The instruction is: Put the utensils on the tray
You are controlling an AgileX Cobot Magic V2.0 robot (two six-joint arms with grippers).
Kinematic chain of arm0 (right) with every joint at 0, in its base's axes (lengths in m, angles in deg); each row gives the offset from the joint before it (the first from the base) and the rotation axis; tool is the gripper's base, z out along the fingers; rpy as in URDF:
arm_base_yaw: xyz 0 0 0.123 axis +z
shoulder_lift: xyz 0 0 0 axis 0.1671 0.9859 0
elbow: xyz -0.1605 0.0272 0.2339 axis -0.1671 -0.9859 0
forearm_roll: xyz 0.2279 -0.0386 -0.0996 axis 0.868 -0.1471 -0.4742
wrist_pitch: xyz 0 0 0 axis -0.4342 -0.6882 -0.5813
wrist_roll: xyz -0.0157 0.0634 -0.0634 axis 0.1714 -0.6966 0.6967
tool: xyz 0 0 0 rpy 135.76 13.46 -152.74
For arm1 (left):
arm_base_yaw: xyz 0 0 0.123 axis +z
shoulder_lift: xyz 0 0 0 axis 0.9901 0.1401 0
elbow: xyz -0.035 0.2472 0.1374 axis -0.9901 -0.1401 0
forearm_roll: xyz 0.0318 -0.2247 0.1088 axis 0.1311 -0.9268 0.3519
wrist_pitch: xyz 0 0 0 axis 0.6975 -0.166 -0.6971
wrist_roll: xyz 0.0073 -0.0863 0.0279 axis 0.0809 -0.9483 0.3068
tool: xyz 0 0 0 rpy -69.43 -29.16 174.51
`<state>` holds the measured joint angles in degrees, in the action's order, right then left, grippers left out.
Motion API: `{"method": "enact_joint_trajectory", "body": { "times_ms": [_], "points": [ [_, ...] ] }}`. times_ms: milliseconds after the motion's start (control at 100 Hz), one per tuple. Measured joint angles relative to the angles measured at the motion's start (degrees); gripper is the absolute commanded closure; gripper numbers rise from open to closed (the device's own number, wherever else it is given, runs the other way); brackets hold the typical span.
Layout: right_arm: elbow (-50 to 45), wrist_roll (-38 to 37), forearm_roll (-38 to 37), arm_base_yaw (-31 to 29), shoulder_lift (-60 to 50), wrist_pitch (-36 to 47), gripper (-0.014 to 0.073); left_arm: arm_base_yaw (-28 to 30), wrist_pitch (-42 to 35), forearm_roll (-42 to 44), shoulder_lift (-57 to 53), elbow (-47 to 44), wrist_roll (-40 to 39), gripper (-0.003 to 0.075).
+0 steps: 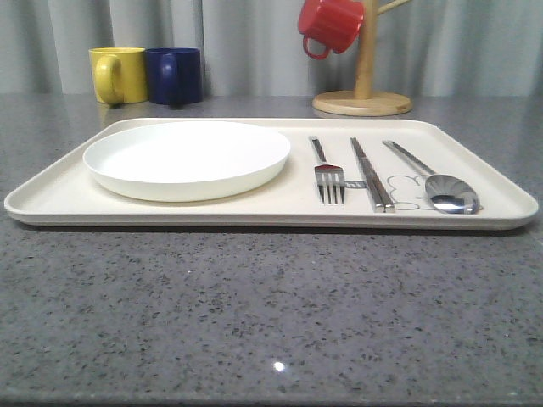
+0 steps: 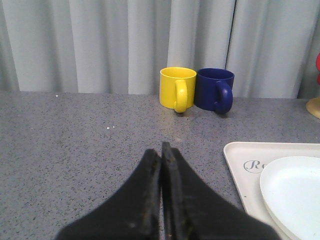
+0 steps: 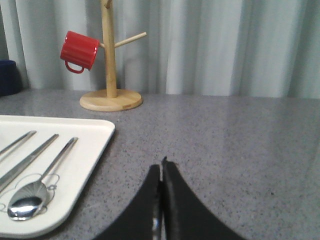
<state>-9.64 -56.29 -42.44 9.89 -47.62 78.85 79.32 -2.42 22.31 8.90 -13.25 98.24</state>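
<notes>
Fingers pressing together on both black grippers, left (image 2: 161,150) and right (image 3: 161,167), holding nothing. Lying inward of them on cream rectangular tray (image 1: 51,203): silver fork (image 1: 327,174), flat chopsticks (image 1: 372,175), oval spoon (image 1: 441,191). Judging placement finished; keeping clear, disturbing nothing.

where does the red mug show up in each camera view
Front view: red ceramic mug hangs at top centre-right on the wooden mug tree.
Left wrist view: a red sliver at the right edge, likely the mug.
Right wrist view: upper left, hanging from the tree.
Shared landmark: cream rectangular tray.
</notes>
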Motion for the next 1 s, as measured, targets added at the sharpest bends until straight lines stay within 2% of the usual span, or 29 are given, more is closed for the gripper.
{"method": "enact_joint_trajectory", "body": {
  "times_ms": [310,1000],
  "points": [
    [-5.83,0.0,0.09,0.0,-0.26,4.7,0.0662,0.0,0.0,0.0,0.0,0.0,0.0,0.0738],
    [-5.96,0.0,0.13,0.0,-0.26,6.12,0.0662,0.0,0.0,0.0,0.0,0.0,0.0,0.0738]
  ]
}}
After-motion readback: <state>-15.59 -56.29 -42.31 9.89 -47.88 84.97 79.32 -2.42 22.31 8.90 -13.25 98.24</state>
